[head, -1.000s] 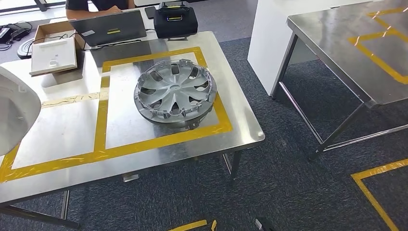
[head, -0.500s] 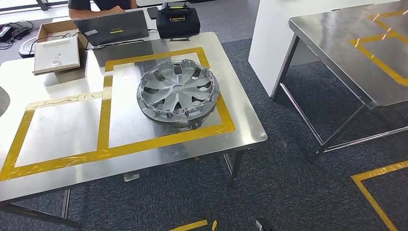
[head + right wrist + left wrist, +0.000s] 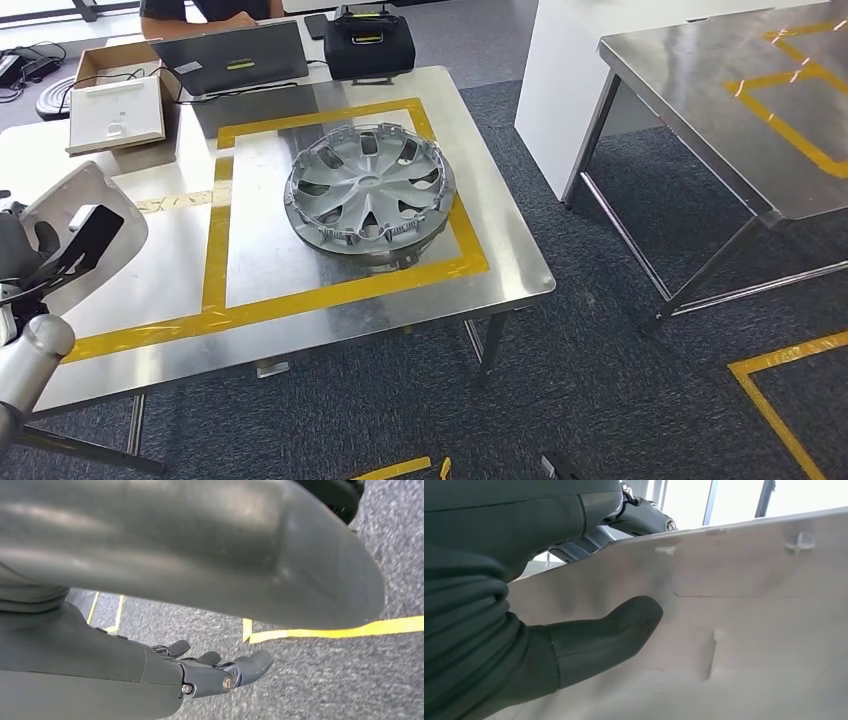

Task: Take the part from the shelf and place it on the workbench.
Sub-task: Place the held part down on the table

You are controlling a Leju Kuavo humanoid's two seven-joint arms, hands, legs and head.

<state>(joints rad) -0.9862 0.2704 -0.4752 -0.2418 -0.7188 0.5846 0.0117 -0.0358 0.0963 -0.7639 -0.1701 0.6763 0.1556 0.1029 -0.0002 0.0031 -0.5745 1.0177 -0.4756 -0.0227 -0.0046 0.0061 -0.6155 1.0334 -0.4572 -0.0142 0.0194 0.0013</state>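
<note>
A pale grey, curved plastic part (image 3: pixel 95 185) hangs over the left yellow-taped square of the steel workbench (image 3: pixel 300 330), near its left edge. My left hand (image 3: pixel 35 255) grips it, dark fingers across its face. In the left wrist view, the thumb (image 3: pixel 614 625) presses on the part's (image 3: pixel 749 630) inner side, which has ribs and clips. My right hand (image 3: pixel 210 672) hangs over the carpet with loosely spread fingers and holds nothing.
A silver wheel cover (image 3: pixel 368 190) fills the right taped square. At the bench's far edge are a laptop (image 3: pixel 240 58), a black case (image 3: pixel 368 42) and a box with a white tray (image 3: pixel 118 105); a person (image 3: pixel 200 10) sits behind. Another steel table (image 3: pixel 740 110) stands to the right.
The part had slipped almost out of the head view half a second ago. Now it is back at the left with my left hand and arm, over the left square.
</note>
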